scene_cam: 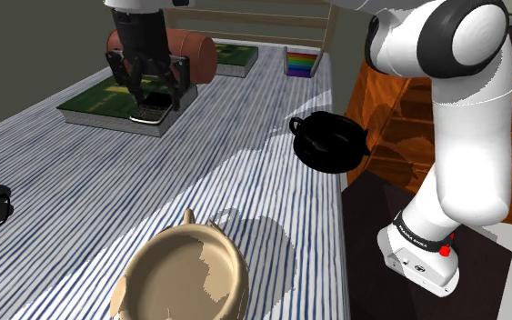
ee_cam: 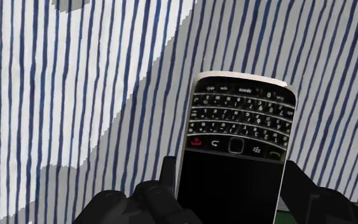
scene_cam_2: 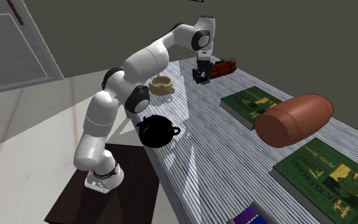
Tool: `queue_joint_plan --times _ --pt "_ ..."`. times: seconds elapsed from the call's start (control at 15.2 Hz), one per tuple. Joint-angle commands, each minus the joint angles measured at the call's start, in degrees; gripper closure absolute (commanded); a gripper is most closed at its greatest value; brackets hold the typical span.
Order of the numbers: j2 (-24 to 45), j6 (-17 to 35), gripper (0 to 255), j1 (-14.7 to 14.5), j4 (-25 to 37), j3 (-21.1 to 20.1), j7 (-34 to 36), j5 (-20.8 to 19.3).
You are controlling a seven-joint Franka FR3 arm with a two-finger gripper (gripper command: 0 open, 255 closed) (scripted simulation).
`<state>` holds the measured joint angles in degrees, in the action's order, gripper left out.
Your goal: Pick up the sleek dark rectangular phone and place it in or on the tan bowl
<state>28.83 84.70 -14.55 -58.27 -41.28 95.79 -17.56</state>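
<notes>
Grip: black two-finger gripper (scene_cam: 154, 93) clamped on dark rectangular keypad phone (ee_cam: 238, 146).
Risk: phone may slip free before reaching tan round bowl (scene_cam: 185, 273) by striped table's (scene_cam: 245, 164) edge.

Black silver-rimmed rectangular keypad phone (ee_cam: 234, 153): dark blank screen, white-lettered keys, one red key. Clasped at its screen end btwn the fingers of the black gripper (ee_cam: 233, 188), keypad end pointing away from the hand. It hangs over the blue-striped table (scene_cam: 245, 173), twd the table's far side in the shoulder view. Tan round bowl (scene_cam: 185, 277) w/ small side lugs sits upright, opening up, on the table nr its stand-side edge, well apart from the phone.
</notes>
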Motion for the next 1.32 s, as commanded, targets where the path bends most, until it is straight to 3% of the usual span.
queue_joint_plan --times 0.0,0.53,1.25 --pt "1.3 -2.2 255 -1.5 3.6 0.3 0.0 -0.8" --pt "-10.1 4.0 255 0.3 -13.3 -3.8 7.5 5.2" --pt "-17.5 6.7 255 -4.7 -22.0 -8.5 18.9 8.9"
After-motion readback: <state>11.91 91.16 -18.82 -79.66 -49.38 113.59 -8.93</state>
